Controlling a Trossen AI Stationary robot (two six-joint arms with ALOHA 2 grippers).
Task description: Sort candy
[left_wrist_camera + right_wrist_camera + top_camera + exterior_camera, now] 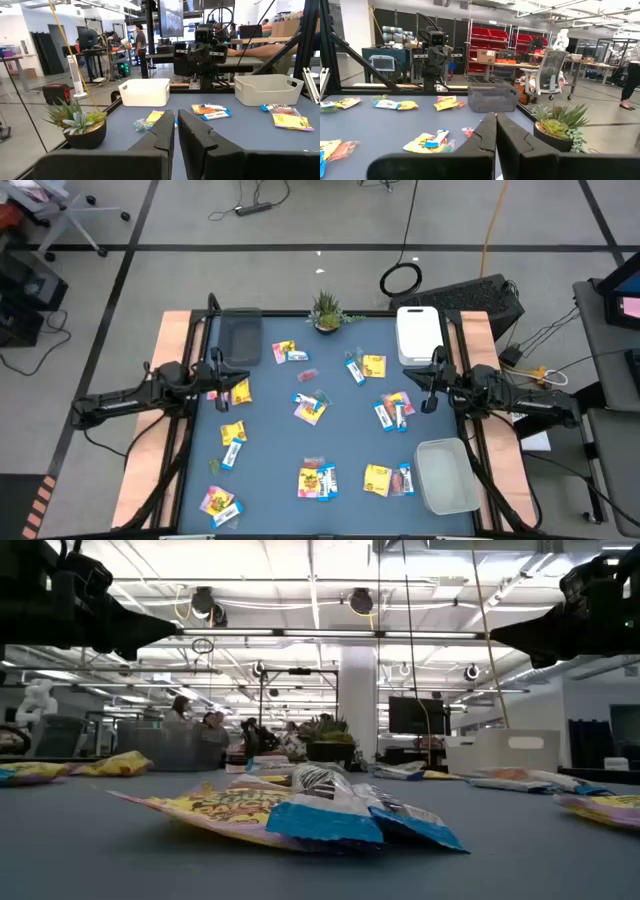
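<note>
Overhead, a blue table (270, 490) carries the candy (310, 408), scattered as yellow packets, blue-and-white bars and small coloured pieces across its whole surface. A small potted plant (326, 312) stands at the middle of the far edge. A dark bin (240, 338) sits at the far left corner, a white bin (419, 333) at the far right corner, and a pale bin (446, 476) near the right front edge.

The left gripper (222, 376) hangs over the table's left side, its fingers (165, 134) nearly together with only a thin slit between them, holding nothing. The right gripper (430, 385) hangs over the right side, fingers (488, 131) pressed together, empty.

At table height, a yellow packet with a blue-and-white bar (320, 812) lies nearest; which pieces overlap it is hard to tell.
</note>
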